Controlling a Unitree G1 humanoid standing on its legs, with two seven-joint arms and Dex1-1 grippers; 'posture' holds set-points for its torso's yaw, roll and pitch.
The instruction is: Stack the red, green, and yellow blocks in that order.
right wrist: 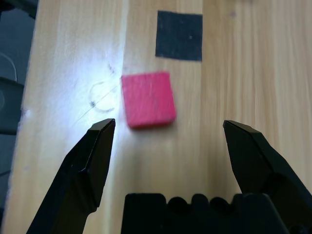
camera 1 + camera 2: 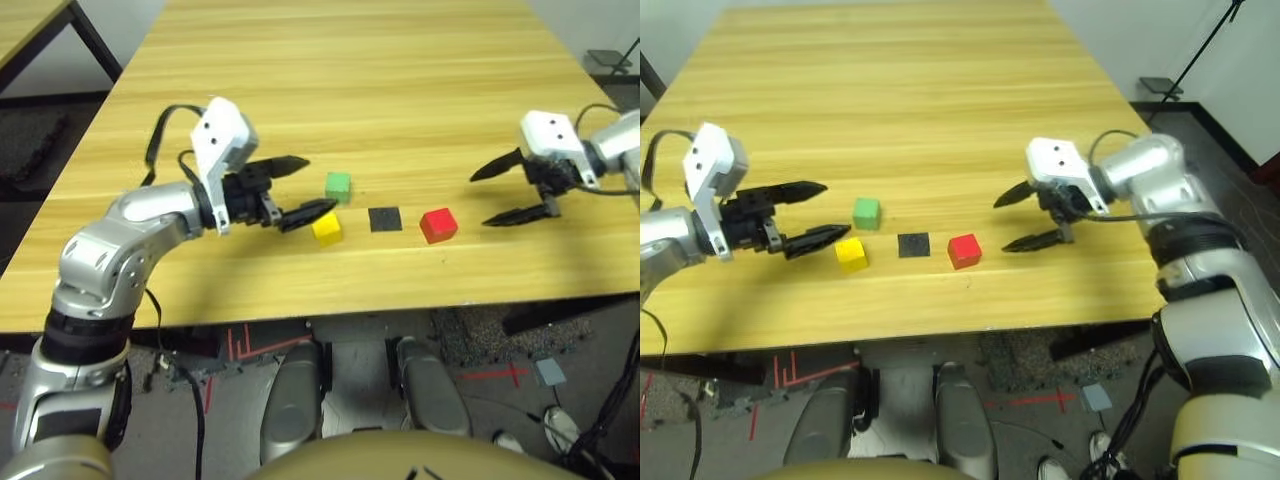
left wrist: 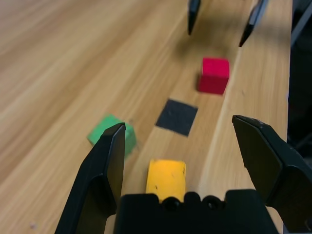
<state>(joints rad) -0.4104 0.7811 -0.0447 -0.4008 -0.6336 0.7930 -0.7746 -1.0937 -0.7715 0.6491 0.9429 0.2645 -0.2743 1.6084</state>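
The red block point(image 2: 438, 226) rests on the near part of the table point(image 2: 380, 90), just right of the black square pad point(image 2: 385, 219). The yellow block point(image 2: 327, 229) rests left of the pad. The green block point(image 2: 338, 187) sits farther back, near the yellow block. The left gripper point(image 2: 322, 182) is positioned at the left, fingers spread, holding nothing. The right gripper point(image 2: 478, 200) is positioned right of the red block, fingers spread, holding nothing. The blocks are unstacked.

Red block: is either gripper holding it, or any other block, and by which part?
Nothing is held: the red block, green block and yellow block rest on the table, and both grippers' jaws stand open.
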